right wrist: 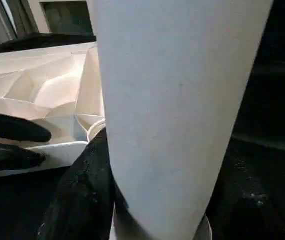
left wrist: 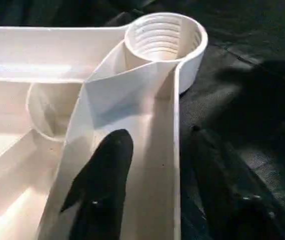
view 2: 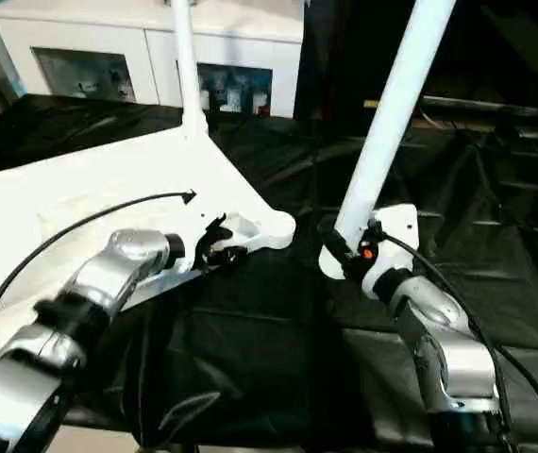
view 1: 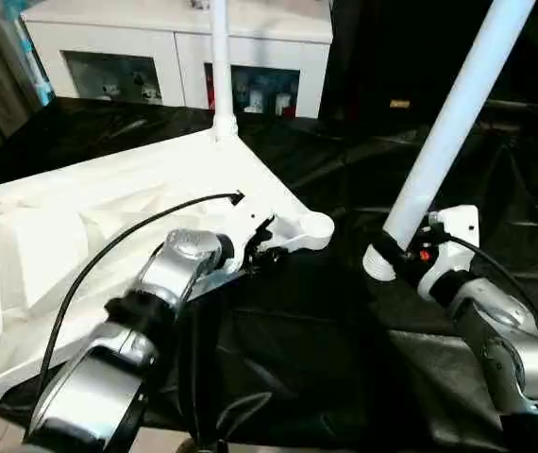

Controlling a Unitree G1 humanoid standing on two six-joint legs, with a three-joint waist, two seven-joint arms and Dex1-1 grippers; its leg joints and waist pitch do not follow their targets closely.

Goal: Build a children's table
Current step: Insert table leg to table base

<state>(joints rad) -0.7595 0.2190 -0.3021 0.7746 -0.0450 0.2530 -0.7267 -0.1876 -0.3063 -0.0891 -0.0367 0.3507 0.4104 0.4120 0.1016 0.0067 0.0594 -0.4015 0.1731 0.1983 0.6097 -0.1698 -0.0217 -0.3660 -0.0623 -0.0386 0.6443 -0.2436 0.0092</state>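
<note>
So the white plastic tabletop point(view 1: 109, 226) is lying upside down on the black-draped work table point(view 1: 326, 340), ribbed underside facing up, all angled glossy panels and thin walls. One white tubular leg point(view 1: 220, 57) is already standing straight up out of the far corner. The near corner socket point(left wrist: 163, 39) is a round open cup with screw-thread ridges inside, and it hangs right at the edge of the top over the crinkly black cloth.

The left gripper point(view 1: 261, 243) sits at that corner, silver forearm reaching in low from the near-left with a black cable looping over it. In the left wrist view, one black finger point(left wrist: 105, 185) lies inside the tray-like channel of the tabletop, and the other is on the outside over the cloth, so the fingers straddle the rim wall just short of the socket. They look spread apart, and I can't see them actually squeezing the wall.

The right gripper point(view 2: 344, 253) is clamped around the lower end of a second leg point(view 1: 453, 123), smooth matte tube, tilted so its top leans away to the right. Its flared, ringed foot end point(view 1: 378, 264) hangs just above the cloth, near the open socket but not in it. The right forearm comes up from the near-right, elbow bent.
</note>
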